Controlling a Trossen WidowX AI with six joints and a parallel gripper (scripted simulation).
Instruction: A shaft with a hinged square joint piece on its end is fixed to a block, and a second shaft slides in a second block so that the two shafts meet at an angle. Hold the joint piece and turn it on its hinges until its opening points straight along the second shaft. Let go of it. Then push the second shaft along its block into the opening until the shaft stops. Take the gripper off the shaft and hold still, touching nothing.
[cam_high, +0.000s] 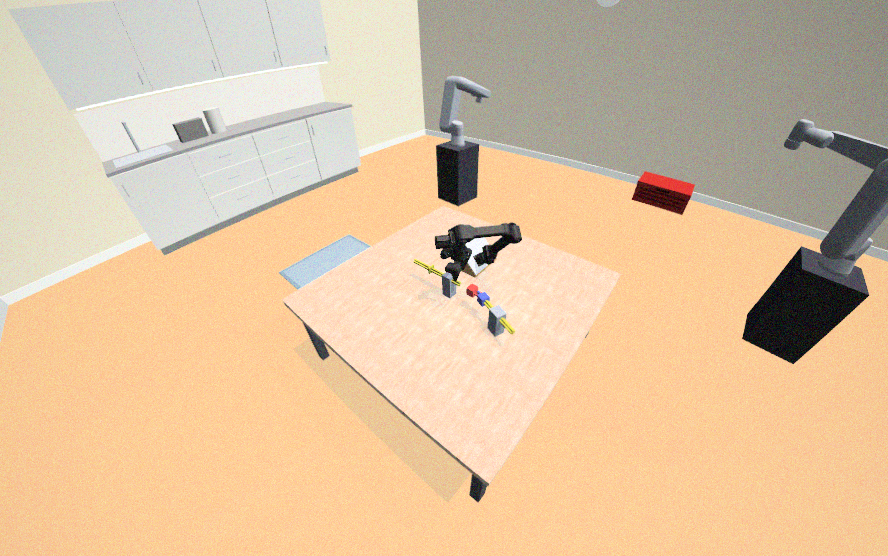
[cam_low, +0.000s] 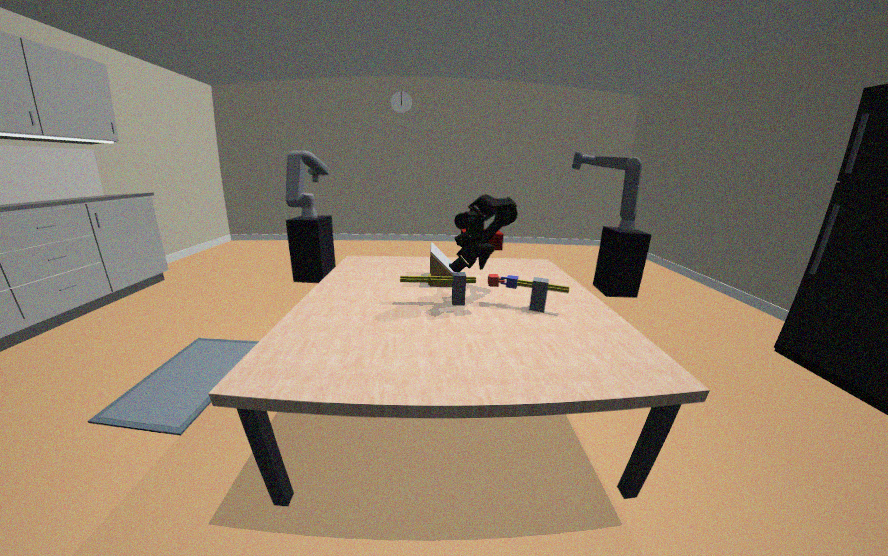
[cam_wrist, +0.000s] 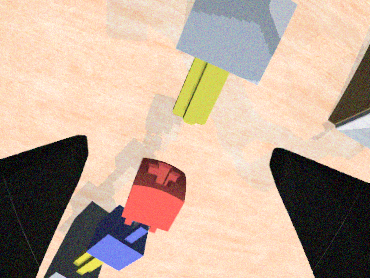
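Note:
The red joint piece (cam_high: 472, 290) (cam_low: 492, 280) (cam_wrist: 152, 207) is hinged to a blue yoke (cam_high: 482, 298) (cam_low: 511, 282) (cam_wrist: 117, 252) on the fixed yellow shaft (cam_high: 507, 327) (cam_low: 560, 288), held by a grey block (cam_high: 496, 322) (cam_low: 538, 296). Its cross-shaped opening faces roughly toward the second yellow shaft (cam_high: 425, 267) (cam_low: 416, 279) (cam_wrist: 207, 97); exact alignment is unclear. That shaft runs through the other grey block (cam_high: 448, 286) (cam_low: 458, 289) (cam_wrist: 235, 40). A gap separates shaft and opening. My gripper (cam_wrist: 182, 151) is open and empty above them, the red piece showing between its fingers, nearer the left one.
A white-faced wedge (cam_high: 477, 261) (cam_low: 442, 267) (cam_wrist: 355, 125) stands behind the second shaft's block, close to the arm. All stand on a wooden table (cam_high: 419, 353) (cam_low: 458, 360). Two grey arms on black pedestals stand on the floor beyond the table.

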